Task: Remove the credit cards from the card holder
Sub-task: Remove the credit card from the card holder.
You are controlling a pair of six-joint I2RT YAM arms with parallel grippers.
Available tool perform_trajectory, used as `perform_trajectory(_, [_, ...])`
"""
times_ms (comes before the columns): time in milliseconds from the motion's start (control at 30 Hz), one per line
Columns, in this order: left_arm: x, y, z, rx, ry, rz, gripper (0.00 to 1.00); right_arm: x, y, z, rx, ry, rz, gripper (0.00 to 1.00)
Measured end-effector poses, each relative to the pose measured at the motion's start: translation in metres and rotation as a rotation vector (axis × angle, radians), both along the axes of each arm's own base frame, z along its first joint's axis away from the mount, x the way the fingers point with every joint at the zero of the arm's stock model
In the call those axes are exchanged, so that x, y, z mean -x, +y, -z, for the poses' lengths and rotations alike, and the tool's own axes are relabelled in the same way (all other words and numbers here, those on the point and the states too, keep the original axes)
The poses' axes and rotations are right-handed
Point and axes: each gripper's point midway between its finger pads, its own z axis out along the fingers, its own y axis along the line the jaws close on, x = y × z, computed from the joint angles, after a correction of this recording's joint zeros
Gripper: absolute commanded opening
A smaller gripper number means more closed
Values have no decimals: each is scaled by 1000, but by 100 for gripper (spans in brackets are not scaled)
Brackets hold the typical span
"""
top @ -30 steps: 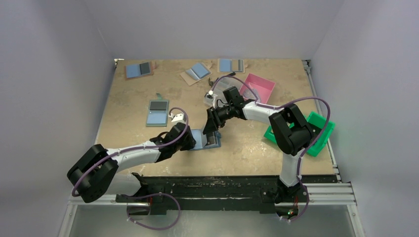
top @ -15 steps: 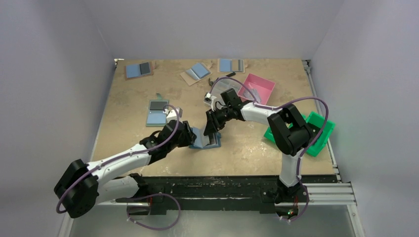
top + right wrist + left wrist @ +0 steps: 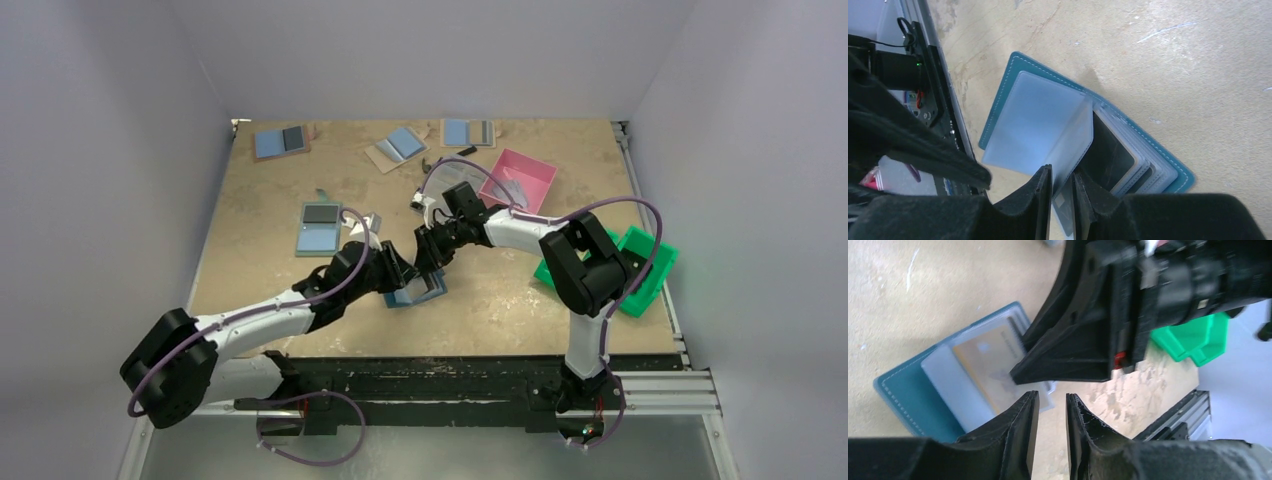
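Beneath the right tool (image 3: 1061, 174) lies the card holder (image 3: 1034, 119).

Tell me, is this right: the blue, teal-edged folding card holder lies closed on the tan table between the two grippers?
Not closed. The right wrist view shows the blue, teal-edged folding card holder lying open, its clear plastic sleeves fanned out. It does lie on the tan table, between the left gripper and the right gripper.

Robotics lab cell: bare grey walls (image 3: 120, 150), aluminium-railed table (image 3: 255, 265), two cable-wrapped robot arms (image 3: 262, 317).
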Motion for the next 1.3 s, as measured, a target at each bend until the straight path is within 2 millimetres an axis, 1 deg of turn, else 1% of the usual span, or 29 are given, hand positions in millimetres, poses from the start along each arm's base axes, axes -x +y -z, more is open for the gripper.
perform_trajectory(133, [3,5,27,-36,57,-23,27,-3,-2,3,20,-10,13,28])
perform_trajectory(333, [11,23,68,-102,139,-79,27,-4,-4,5,35,-16,22,33])
perform_trajectory(467, [15,32,87,-136,181,-105,27,-4,-4,5,33,-16,20,34])
perform_trajectory(700, [10,33,88,-109,178,-129,27,-5,-5,6,42,-19,25,36])
perform_trajectory(900, [8,34,88,-91,172,-131,27,-16,-8,8,84,-58,57,36])
perform_trajectory(1000, [8,33,87,-83,170,-129,28,-18,-8,8,89,-66,61,36])
perform_trajectory(1300, [8,32,83,-41,170,-126,29,-18,-9,9,92,-71,54,28])
